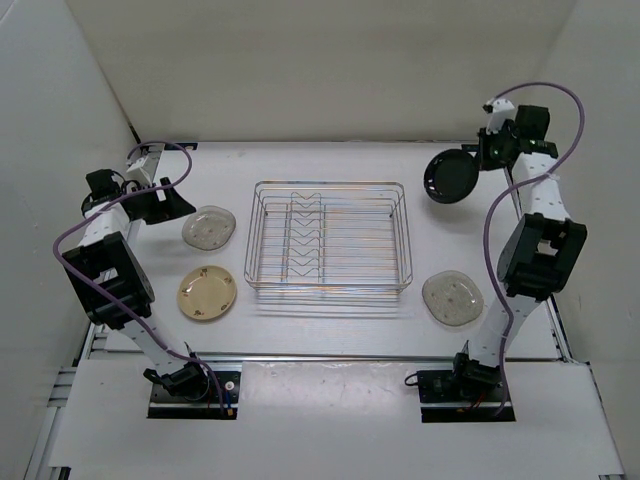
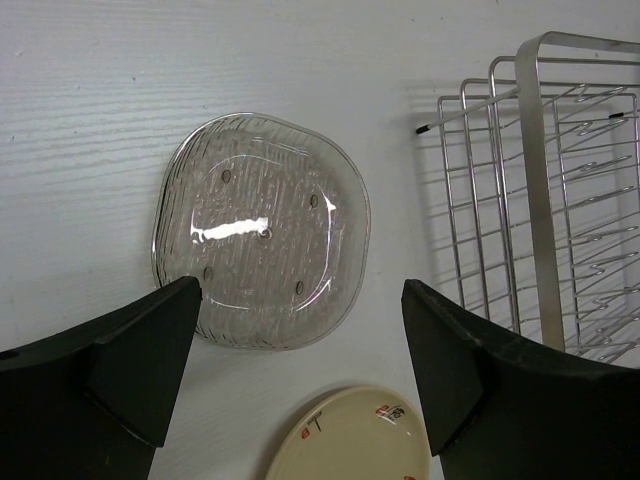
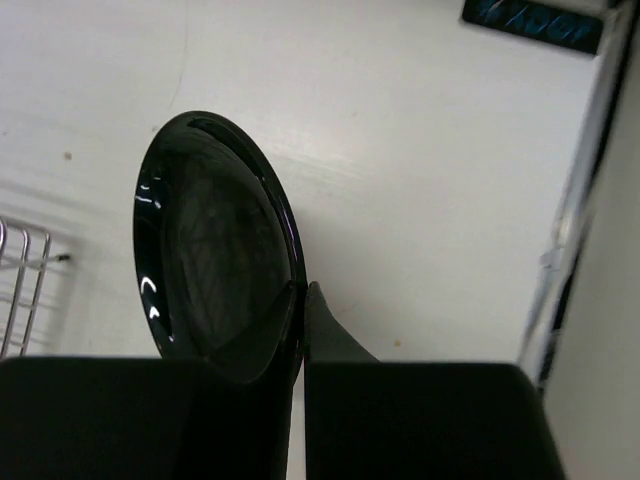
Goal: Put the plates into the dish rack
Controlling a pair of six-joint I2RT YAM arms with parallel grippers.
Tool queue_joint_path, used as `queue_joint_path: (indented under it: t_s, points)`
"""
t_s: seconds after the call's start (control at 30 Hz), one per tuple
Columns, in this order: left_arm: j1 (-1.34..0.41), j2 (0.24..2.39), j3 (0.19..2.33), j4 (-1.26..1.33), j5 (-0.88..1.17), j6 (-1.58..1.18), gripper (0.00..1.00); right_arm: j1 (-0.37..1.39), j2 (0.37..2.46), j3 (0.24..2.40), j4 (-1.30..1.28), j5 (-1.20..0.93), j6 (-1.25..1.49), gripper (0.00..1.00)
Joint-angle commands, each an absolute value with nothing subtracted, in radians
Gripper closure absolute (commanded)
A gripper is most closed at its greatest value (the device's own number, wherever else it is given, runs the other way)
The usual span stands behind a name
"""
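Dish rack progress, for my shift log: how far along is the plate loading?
Done: nothing; the dish rack holds no plates. In hand: the right gripper is shut on the black plate, held on edge right of the rack; the left gripper is open above one translucent plate on the table. Left: all four plates, including the cream plate and the second translucent plate lying flat.

Looks like a robotics lab test cell, not anyone's kitchen. Plain white panels (image 1: 300, 70) box in a white tabletop (image 1: 330, 180). Two robot arms, the left arm (image 1: 110, 270) and the right arm (image 1: 535, 250), are bolted to black mounts (image 1: 190, 385) at the near edge. Purple cables (image 1: 577, 100) loop off them, and an aluminium rail (image 1: 330, 357) runs along the front. The only kitchen stuff is a wire dish rack (image 1: 405, 240) and a few plates (image 1: 207, 293).
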State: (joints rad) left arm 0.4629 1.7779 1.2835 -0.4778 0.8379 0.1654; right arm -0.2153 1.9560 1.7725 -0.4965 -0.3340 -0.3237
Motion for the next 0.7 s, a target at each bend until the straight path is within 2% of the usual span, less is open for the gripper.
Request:
queue_joint_path:
  t_s: [0.0,0.13,0.3,0.43,0.67]
  points:
    - [0.469,1.71,1.278,-0.471,0.884,0.183,0.08,-0.147,1.858,1.882,-0.508,-0.117,-0.368,1.0]
    - [0.469,1.7,1.278,-0.471,0.893,0.183,0.08,-0.057,1.832,2.0,-0.493,0.095,-0.492,1.0]
    - [0.469,1.681,1.258,-0.471,0.893,0.192,0.08,0.08,1.803,2.043,-0.359,0.313,-0.681,1.0]
    - [0.469,1.672,1.249,-0.471,0.893,0.201,0.08,0.231,1.792,2.01,-0.23,0.412,-0.877,1.0]
    - [0.469,1.654,1.249,-0.471,0.893,0.201,0.08,0.46,1.792,1.909,-0.029,0.442,-1.17,1.0]
